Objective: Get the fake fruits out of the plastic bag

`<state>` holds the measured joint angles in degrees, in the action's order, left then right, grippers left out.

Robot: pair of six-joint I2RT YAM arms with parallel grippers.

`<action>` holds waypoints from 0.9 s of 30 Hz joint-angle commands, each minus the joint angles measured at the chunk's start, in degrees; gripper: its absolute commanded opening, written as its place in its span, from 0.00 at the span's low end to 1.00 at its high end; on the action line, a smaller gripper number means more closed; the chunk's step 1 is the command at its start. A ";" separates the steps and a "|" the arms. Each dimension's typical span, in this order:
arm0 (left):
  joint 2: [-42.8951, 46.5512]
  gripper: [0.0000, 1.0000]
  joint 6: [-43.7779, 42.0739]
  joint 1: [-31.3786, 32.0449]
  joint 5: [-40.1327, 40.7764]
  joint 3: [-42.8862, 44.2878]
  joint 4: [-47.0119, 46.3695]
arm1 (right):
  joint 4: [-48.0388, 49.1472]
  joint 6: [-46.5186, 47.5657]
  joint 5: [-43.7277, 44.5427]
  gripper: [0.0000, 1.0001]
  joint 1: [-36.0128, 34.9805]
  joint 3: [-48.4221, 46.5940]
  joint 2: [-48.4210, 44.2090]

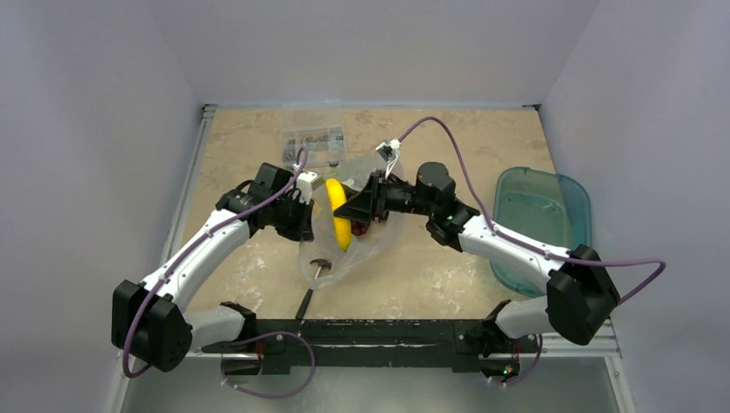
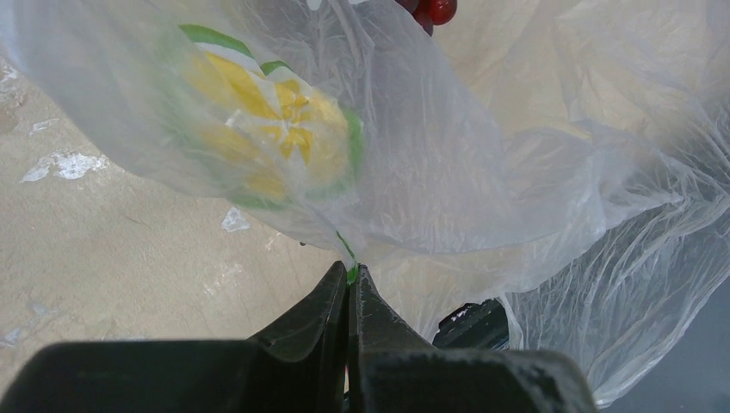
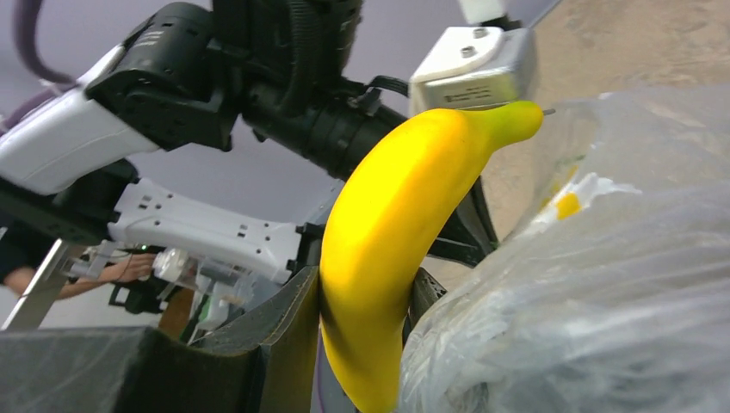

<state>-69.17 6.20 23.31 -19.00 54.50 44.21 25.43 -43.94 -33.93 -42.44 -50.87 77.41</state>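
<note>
The plastic bag (image 1: 361, 245) lies crumpled mid-table between both arms; it also fills the left wrist view (image 2: 482, 172) and shows in the right wrist view (image 3: 603, 292). My left gripper (image 1: 308, 211) is shut on the bag's edge (image 2: 351, 274), beside a yellow and green print. My right gripper (image 1: 355, 206) is shut on the yellow banana (image 1: 339, 213), held above the bag, and the banana (image 3: 405, 224) sits between the jaws in the right wrist view. Red fruits (image 2: 433, 9) show at the bag's top edge in the left wrist view. Other fruits are hidden.
A hammer (image 1: 315, 277) lies partly under the bag's near end. A clear box of small parts (image 1: 312, 144) stands behind the bag. A teal bin (image 1: 542, 219) sits at the right. The table's raised rail (image 1: 191, 189) runs along the left edge.
</note>
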 commanded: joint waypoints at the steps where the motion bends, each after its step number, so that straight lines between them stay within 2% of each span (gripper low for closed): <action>1: 0.87 0.00 -1.34 0.16 0.75 0.49 -1.34 | 11.75 -2.18 -9.92 0.02 -0.37 -2.69 -0.85; 6: 1.01 0.00 -1.36 0.16 1.18 0.60 -1.29 | 9.77 -1.85 -9.24 0.02 -0.37 -5.36 -1.65; 9: 2.16 0.00 -1.23 0.11 2.33 0.62 -1.47 | 12.61 -6.63 -8.84 0.02 0.32 -4.34 -1.97; 15: 5.28 0.00 -0.63 0.04 3.99 0.24 -2.55 | 20.79 -14.02 -18.38 0.02 0.49 -5.00 0.50; 16: 6.07 0.00 -0.53 0.06 4.10 0.14 -2.92 | 18.02 -12.81 -20.99 0.02 0.50 -4.96 0.77; 20: 10.46 0.00 0.49 0.02 3.78 -1.54 -5.81 | -9.53 5.05 -21.57 0.02 0.37 -3.46 0.13; 23: 11.75 0.00 1.14 -0.15 3.41 -1.36 -6.62 | -11.73 7.33 -26.19 0.02 0.10 0.36 0.63; 27: 13.20 0.00 2.04 -0.59 3.09 -1.61 -7.91 | -15.88 10.58 -27.53 0.03 -1.49 1.63 3.23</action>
<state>-57.49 6.90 23.24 -15.59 53.39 40.01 17.37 -40.14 -56.49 -42.33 -49.87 78.39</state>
